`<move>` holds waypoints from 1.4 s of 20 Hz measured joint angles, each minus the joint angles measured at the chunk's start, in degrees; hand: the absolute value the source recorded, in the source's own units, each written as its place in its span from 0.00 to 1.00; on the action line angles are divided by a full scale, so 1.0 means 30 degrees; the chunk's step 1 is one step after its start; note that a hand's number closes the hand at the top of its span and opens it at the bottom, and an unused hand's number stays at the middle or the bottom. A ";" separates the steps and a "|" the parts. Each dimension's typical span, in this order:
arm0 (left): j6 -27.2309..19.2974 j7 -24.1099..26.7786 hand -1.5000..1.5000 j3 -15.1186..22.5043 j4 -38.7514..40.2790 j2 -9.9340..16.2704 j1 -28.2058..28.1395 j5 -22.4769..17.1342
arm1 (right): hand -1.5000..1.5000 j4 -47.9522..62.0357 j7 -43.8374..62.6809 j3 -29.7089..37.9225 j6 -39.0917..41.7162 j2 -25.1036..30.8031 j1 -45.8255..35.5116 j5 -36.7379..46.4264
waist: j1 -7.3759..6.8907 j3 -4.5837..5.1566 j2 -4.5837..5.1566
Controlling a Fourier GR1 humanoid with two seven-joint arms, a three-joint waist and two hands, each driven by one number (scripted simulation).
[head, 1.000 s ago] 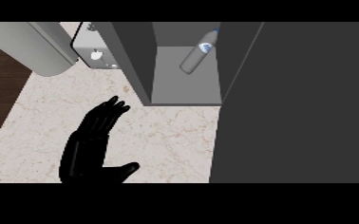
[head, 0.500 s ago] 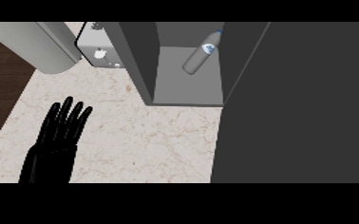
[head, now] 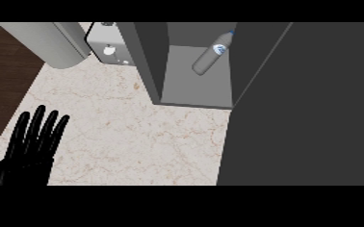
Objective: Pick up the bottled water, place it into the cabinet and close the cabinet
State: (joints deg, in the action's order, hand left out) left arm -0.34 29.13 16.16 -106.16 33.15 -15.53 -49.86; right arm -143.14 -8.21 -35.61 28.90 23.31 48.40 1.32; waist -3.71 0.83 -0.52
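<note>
Leftmost, at the lower corner: left hand (head: 32,142), fingers straight, spread a little and pointing up, holding nothing, resting over the marbled counter (head: 142,139) near its left edge. Beyond that edge, a strip of dark wooden floor (head: 18,57). Further up, a grey cylinder (head: 50,43) and just beside it a small box (head: 107,50) with a round knob, only the box tight against the cabinet (head: 146,62).

Inside the open cabinet, on its grey shelf floor toward the back right: bottled water (head: 211,57), leaning or lying aslant, cap toward the rear. So, by the look of it, placing done and only closing left. Right of the opening, filling the whole right side: a broad dark panel, most likely the open door (head: 298,115). Right hand nowhere in view.

To close well: reach for the door's free edge rather than its face, push in one smooth arc, keep fingers flat and out of the gap between door and frame. Check first that the bottle sits fully behind the shelf's front lip; seems so.

Open room: plenty of bare counter between hand and cabinet front. Tight spots: the box and cylinder at upper left, and the counter's left drop-off.
</note>
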 measured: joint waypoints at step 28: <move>0.4240 -0.0580 0.00 -0.2424 -0.0337 0.3055 -0.0799 -0.1925 | 1.00 0.0225 0.2483 0.0355 0.1181 0.1300 -0.6558 -0.0754 | -0.3284 0.0216 0.0759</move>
State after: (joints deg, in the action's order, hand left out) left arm 12.38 27.39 8.89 -107.17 42.32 -17.92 -55.64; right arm -142.46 -0.76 -34.55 32.44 27.21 28.73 -0.94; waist -13.56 1.47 1.76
